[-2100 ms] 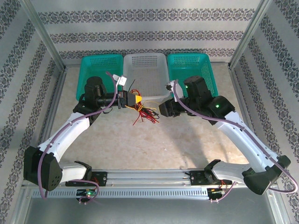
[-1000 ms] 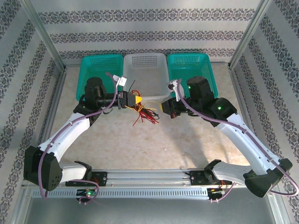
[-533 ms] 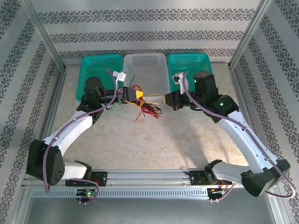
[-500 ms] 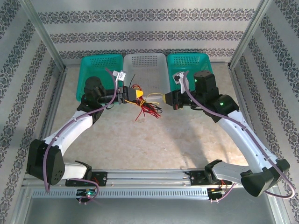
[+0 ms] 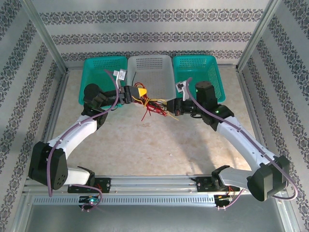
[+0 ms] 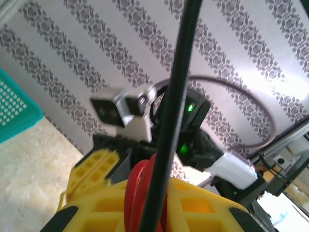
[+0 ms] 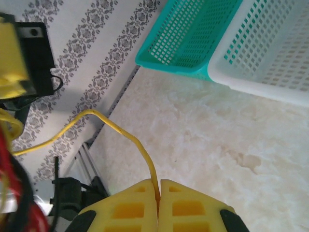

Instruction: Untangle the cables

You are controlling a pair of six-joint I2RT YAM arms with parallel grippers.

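along the twelve o'clock edge of the worktop (image 5: 145, 145), three baskets are sitting in a row: a teal basket (image 5: 99, 72) at eleven o'clock, a white basket (image 5: 152, 72) at twelve and a second teal basket (image 5: 200, 67) at one. just short of the white one the two arms are meeting, and the cables (image 5: 153, 107) are hanging between them as a small loose knot of red, yellow and black strands. i cannot tell whether their lowest ends are touching the worktop.

the left hand (image 5: 140, 92), at nine o'clock of the knot, is clamping narrowly on the bundle. from its wrist, red loops (image 6: 137, 193) and a black strand (image 6: 172, 111) are running up between its yellow pads (image 6: 101, 208). the right hand (image 5: 170, 104), at three o'clock of the knot, is pinching fully shut on a single yellow strand (image 7: 123, 134), which is arching away from its fingertips.

these wires are looking very light, thin and springy, curling rather than draping, so they are likely snagging on one another and slipping from a loose pinch. taking one colour alone, near its free end, is seeming the safer hold, with the other hand anchoring the mass close to the crossing. a slow pull is suiting them better than a jerk, since such fine strands are risking kinks.
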